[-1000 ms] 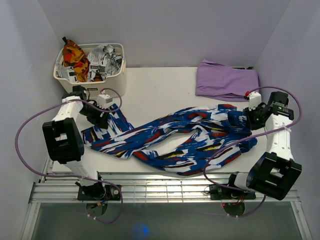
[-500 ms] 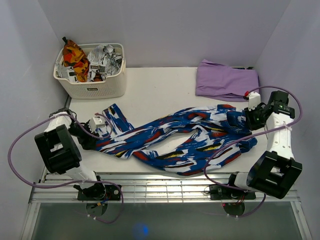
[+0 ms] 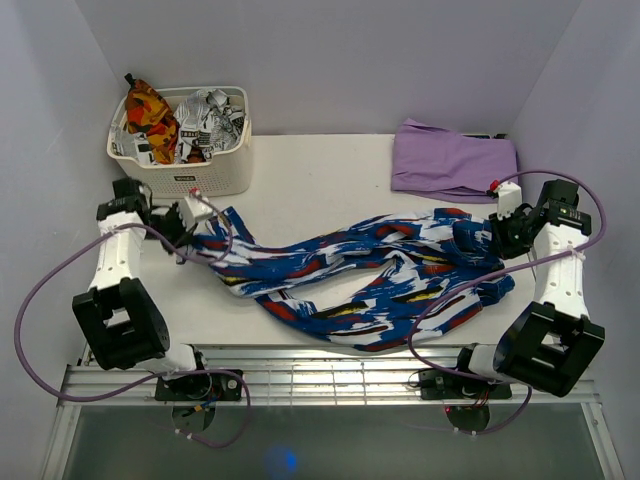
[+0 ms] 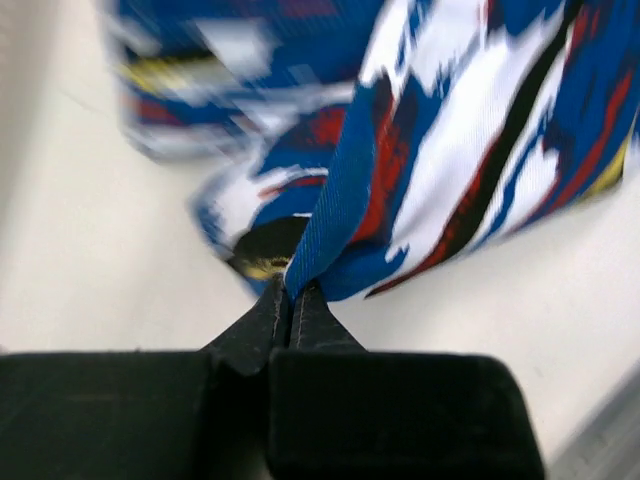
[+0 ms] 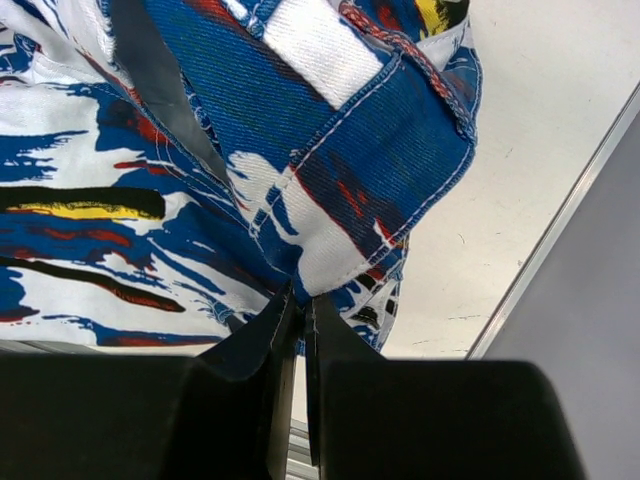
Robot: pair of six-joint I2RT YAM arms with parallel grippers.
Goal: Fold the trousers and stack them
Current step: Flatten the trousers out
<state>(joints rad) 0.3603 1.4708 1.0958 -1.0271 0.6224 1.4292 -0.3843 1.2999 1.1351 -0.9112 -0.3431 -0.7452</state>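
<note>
A white plastic basket [image 3: 228,170] stood at the upper left of the top view, at the far left corner of the white table [image 3: 320,175]. It was filled to the rim with crumpled clothes. An orange-red printed piece [image 3: 150,115] rose above the rim on the left side, and a black-and-white printed piece [image 3: 207,112] filled the rest. A small dark label [image 3: 186,179] sat on the basket's front wall, but its writing was too small to read.

The trousers [image 3: 370,285] lay spread across the middle of the table, running from just below the basket at the left to the right edge, rumpled and unfolded. A plain purple garment [image 3: 455,160] lay flat at the upper right, just beyond them.

The left gripper [image 4: 291,296] had its fingers pressed together on a thin fold at the left end of the trousers, and the cloth rose from the tips. The right gripper [image 5: 301,300] was likewise clamped on the right end, pinching a stitched edge beside a white band. No brand or writing showed on the cloth.
</note>
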